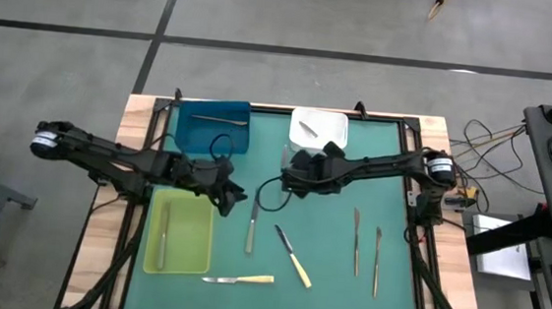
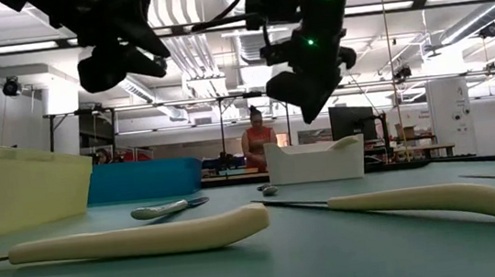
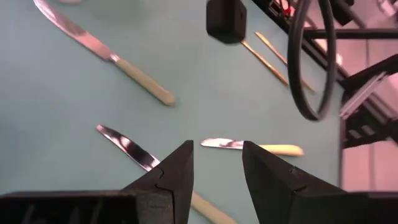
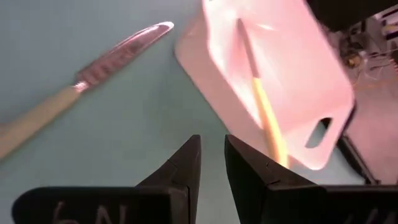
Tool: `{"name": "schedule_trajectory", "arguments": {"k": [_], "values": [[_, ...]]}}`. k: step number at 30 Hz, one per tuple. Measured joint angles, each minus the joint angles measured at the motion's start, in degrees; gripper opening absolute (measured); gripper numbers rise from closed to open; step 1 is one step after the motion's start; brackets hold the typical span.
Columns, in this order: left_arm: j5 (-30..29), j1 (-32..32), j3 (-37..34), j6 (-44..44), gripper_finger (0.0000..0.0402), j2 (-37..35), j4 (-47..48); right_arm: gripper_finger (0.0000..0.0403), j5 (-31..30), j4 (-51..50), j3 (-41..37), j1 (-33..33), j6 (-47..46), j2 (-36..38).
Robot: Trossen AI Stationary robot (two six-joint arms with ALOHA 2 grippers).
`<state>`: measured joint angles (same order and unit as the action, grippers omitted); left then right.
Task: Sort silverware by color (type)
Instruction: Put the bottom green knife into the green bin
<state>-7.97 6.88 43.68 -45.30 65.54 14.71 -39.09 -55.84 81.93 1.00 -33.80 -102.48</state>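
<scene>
My left gripper (image 1: 231, 198) (image 3: 216, 163) hovers open above the green mat beside the yellow-green tray (image 1: 199, 255), empty. Past its fingers lie three yellow-handled knives (image 3: 134, 67) (image 3: 132, 149) (image 3: 252, 146) flat on the mat. My right gripper (image 1: 287, 182) (image 4: 212, 155) hangs above the mat near the white tray (image 1: 337, 138), its fingers a narrow gap apart and empty. A yellow-handled knife (image 4: 261, 102) lies in the white tray. Two slim utensils (image 1: 356, 242) (image 1: 376, 261) lie flat toward the right. The blue tray (image 1: 191, 136) holds a grey utensil (image 1: 227, 120), and the yellow-green tray holds another utensil (image 1: 163, 234).
The three trays sit at the mat's far and left parts. Knives (image 1: 251, 227) (image 1: 293, 257) (image 1: 238, 280) are scattered across the near middle. Both arms reach in toward the mat's centre, close together. A person (image 2: 257, 142) stands far behind the table. Cables lie off the right edge.
</scene>
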Motion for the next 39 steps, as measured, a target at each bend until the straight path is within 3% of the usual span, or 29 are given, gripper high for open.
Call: {"name": "schedule_trajectory", "arguments": {"k": [7,16,25,32,39], "values": [[-0.41,2.53,0.17,-8.82,0.0119,1.02,-1.38,0.0063,-3.05,1.00,-6.31,0.03,0.20,6.52],[1.87,3.27,4.44,-13.41,0.0119,10.38,-2.01,0.0063,-9.02,8.32,-14.70,-0.12,0.67,19.58],[3.64,4.81,17.44,-19.28,0.0119,18.74,21.07,0.0063,-8.90,10.43,-24.40,-0.12,0.83,32.01],[3.83,5.84,27.31,-20.34,0.0119,27.32,28.25,0.0063,-8.67,16.91,-28.22,-0.25,2.16,38.53],[4.16,7.02,34.79,-21.71,0.0119,35.98,34.69,0.0063,-8.49,17.05,-29.54,-0.25,4.33,39.67]]}}
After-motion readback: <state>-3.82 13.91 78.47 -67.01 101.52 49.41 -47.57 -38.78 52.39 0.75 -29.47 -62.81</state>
